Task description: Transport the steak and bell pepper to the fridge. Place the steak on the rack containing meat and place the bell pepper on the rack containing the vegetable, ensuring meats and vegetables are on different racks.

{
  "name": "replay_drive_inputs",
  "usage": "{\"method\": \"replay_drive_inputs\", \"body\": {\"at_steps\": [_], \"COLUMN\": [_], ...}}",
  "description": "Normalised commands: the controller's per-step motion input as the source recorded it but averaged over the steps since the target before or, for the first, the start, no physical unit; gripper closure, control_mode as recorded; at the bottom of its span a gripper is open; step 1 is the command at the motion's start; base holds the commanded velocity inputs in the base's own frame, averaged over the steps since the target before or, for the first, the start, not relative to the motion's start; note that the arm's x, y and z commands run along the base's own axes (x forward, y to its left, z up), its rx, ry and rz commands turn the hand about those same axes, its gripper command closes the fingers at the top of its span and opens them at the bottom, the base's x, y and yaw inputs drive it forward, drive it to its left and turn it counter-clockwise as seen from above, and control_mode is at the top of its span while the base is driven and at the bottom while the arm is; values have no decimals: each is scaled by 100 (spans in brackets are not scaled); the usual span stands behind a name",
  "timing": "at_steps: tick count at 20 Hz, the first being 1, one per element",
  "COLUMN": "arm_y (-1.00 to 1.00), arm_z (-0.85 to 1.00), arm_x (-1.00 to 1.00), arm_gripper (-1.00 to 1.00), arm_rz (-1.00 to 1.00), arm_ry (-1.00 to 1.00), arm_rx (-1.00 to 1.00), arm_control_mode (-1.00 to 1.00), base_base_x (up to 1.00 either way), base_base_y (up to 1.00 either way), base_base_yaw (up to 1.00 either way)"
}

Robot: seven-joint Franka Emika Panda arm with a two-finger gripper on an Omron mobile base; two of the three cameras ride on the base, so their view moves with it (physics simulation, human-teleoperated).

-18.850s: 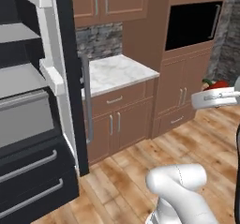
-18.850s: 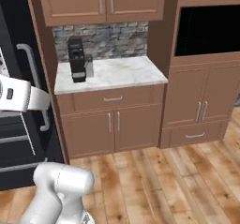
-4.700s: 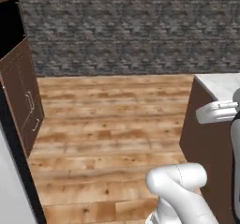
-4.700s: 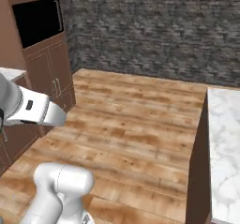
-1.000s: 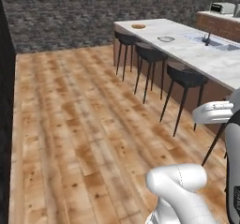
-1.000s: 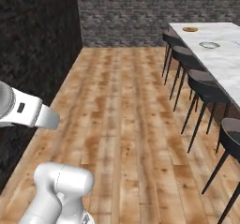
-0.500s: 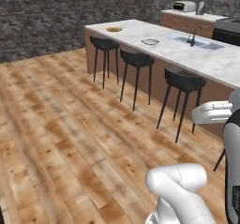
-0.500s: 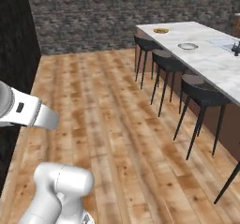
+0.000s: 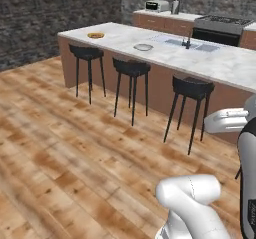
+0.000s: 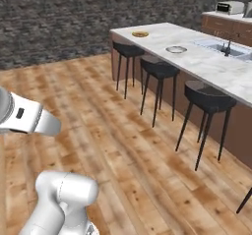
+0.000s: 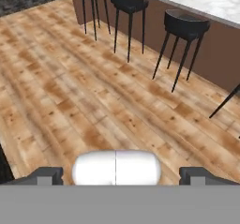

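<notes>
Since a moment ago our base has swung, bringing the island counter and its black stools nearer and to the left. We cannot make out the steak or bell pepper anywhere. Our jaws stand wide apart over the wooden floor, holding nothing.

I count at least four black bar stools at one marble island. On it: one small plate, one shallow bowl, one sink faucet. Back counter: one toaster, one stove.
</notes>
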Motion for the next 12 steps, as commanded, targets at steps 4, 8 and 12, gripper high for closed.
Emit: {"method": "replay_drive_inputs", "body": {"at_steps": [4,8,12], "arm_y": [0,0,0], "arm_z": [0,0,0], "arm_x": [0,0,0], "arm_gripper": [-100,-100,-100], "arm_rz": [0,0,0], "arm_ry": [0,0,0], "arm_rx": [0,0,0], "arm_control_mode": [100,100,100], "base_base_x": [100,100,100], "base_base_y": [100,100,98], "base_base_yaw": [-45,-35,-28]}}
